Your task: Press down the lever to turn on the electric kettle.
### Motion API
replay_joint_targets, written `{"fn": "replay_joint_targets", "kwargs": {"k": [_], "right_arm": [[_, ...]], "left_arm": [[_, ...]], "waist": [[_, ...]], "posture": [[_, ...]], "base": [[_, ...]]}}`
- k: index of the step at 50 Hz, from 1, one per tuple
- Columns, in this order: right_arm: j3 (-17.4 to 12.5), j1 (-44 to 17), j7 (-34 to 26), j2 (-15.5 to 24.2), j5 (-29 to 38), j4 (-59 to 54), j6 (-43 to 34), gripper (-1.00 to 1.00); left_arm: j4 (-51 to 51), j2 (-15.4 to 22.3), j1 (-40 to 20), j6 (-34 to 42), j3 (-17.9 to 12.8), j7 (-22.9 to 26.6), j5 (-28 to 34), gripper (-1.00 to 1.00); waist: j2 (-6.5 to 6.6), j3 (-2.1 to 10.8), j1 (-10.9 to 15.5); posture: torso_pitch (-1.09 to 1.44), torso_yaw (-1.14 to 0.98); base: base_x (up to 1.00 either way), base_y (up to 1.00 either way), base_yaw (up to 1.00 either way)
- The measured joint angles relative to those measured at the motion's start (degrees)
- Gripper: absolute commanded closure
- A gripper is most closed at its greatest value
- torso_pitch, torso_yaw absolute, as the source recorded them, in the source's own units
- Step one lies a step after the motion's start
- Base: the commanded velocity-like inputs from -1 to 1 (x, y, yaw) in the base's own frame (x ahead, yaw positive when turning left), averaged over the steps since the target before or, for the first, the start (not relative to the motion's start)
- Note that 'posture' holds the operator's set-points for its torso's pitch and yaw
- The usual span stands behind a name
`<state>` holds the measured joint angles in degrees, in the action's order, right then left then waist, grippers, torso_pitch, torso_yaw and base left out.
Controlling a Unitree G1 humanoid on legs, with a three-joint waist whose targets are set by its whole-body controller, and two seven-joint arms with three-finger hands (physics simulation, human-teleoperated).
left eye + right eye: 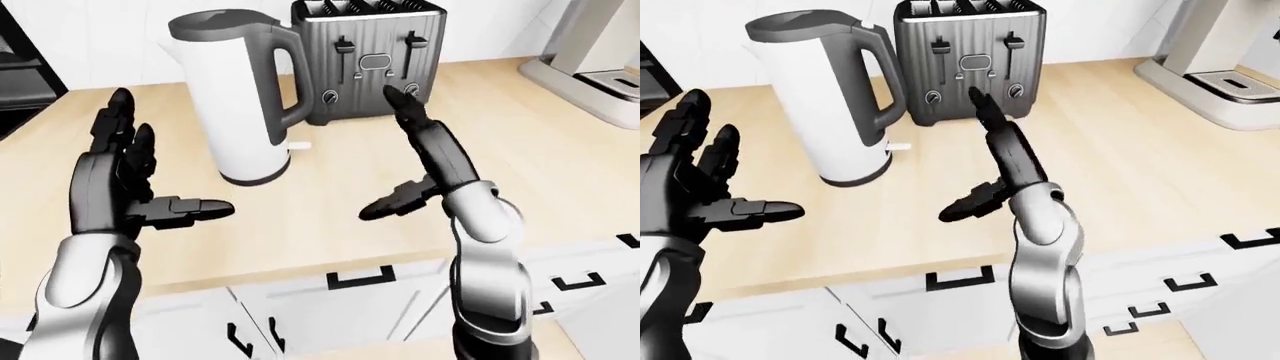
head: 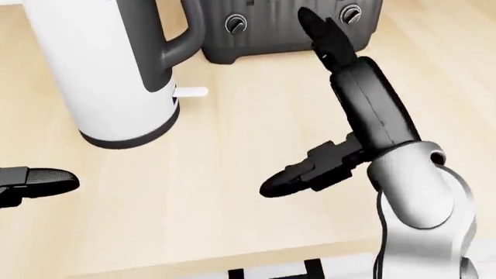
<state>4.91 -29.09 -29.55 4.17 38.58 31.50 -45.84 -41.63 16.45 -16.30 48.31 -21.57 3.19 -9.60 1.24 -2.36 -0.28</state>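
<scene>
A white electric kettle [image 1: 232, 97] with a dark grey lid and handle stands on the wooden counter [image 1: 340, 202]. Its small white lever [image 1: 298, 146] sticks out at the base under the handle, also clear in the head view [image 2: 191, 92]. My right hand [image 1: 405, 161] is open, fingers stretched upward, thumb out, to the right of the kettle and apart from it. My left hand [image 1: 150, 169] is open at the left of the kettle, palm inward, not touching it.
A dark grey toaster [image 1: 370, 60] with two sliders and knobs stands behind the kettle, just beyond my right fingertips. A coffee machine [image 1: 595, 60] is at the far right. White drawers with black handles [image 1: 360, 279] run under the counter edge.
</scene>
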Motion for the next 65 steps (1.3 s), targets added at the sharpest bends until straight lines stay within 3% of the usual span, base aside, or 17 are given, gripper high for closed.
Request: {"fn": "replay_joint_targets", "kwargs": {"k": [3,7,14,27,47,60,65], "right_arm": [[2.7,-2.0,-6.3,0.2,6.1,-0.6,-0.5,-1.0],[4.0,-3.8,-15.5,-2.0,13.9,-3.1,1.4,-1.0],[2.2,-10.8,-28.1,-4.9,24.9,-8.2,6.5,-1.0],[0.4,-21.0,-48.3,-4.7,34.4,-11.8,11.4,-1.0],[1.6,-25.7,-57.3,-7.8,39.6,-16.6,21.8,-1.0],[3.6,-19.1,-61.6,-12.1,43.7,-13.3,26.0,-1.0],[2.7,-21.3,-62.1,-12.0,44.0,-15.6,26.6,-1.0]], "left_arm": [[0.1,0.1,-0.4,0.2,0.3,0.0,-0.1,-1.0],[0.3,0.0,-0.5,0.0,0.6,-0.1,-0.2,-1.0],[0.8,0.1,-0.8,0.1,0.7,-0.2,-0.3,-1.0],[0.8,0.4,-0.8,-0.1,0.4,-0.3,-0.6,-1.0],[0.8,1.0,-1.3,0.4,-0.2,-0.7,-1.5,-1.0],[0.6,1.2,-0.7,0.4,-0.9,-0.7,-1.9,-1.0],[0.7,1.1,-0.5,0.2,-0.9,-0.7,-2.0,-1.0]], "waist": [[0.16,0.04,-0.1],[0.38,0.12,-0.2],[1.04,-0.13,-0.3],[1.46,-0.01,-0.7],[2.03,-0.05,-1.3],[2.26,-0.3,-1.6],[2.51,-0.34,-1.9]], "posture": [[0.0,0.0],[0.0,0.0],[0.0,0.0],[0.0,0.0],[0.0,0.0],[0.0,0.0],[0.0,0.0]], "base": [[0.0,0.0,0.0],[0.0,0.0,0.0],[0.0,0.0,0.0],[0.0,0.0,0.0],[0.0,0.0,0.0],[0.0,0.0,0.0],[0.0,0.0,0.0]]}}
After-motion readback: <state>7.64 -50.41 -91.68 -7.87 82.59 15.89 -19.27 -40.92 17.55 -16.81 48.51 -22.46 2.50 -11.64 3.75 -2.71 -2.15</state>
